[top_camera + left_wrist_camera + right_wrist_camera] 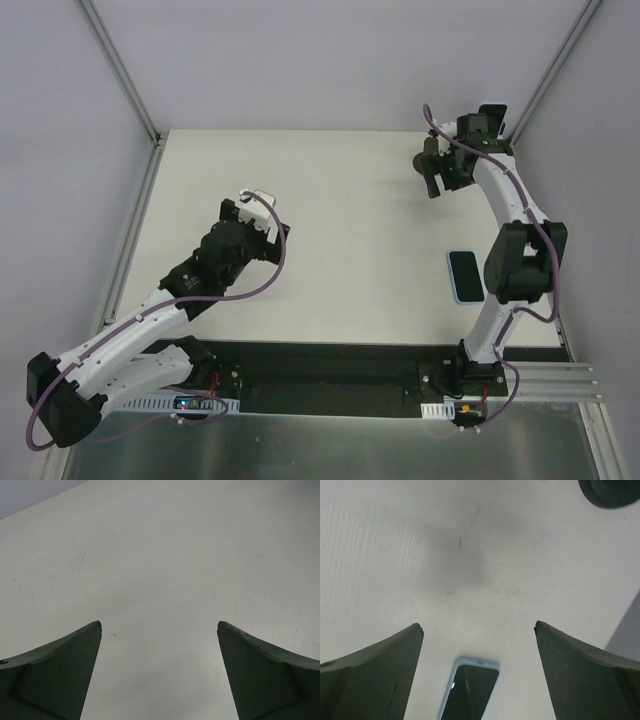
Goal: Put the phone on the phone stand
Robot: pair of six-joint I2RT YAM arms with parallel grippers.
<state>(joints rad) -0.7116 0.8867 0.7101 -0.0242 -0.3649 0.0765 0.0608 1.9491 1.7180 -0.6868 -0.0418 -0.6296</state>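
R pincer (479,624) agape, phone (470,692) flat

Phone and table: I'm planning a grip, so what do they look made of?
Phone: glossy black glass-like face with a reflection, in a pale blue case, probably plastic or silicone. Table: off-white, matte, faintly scuffed board, perhaps laminate or paint.
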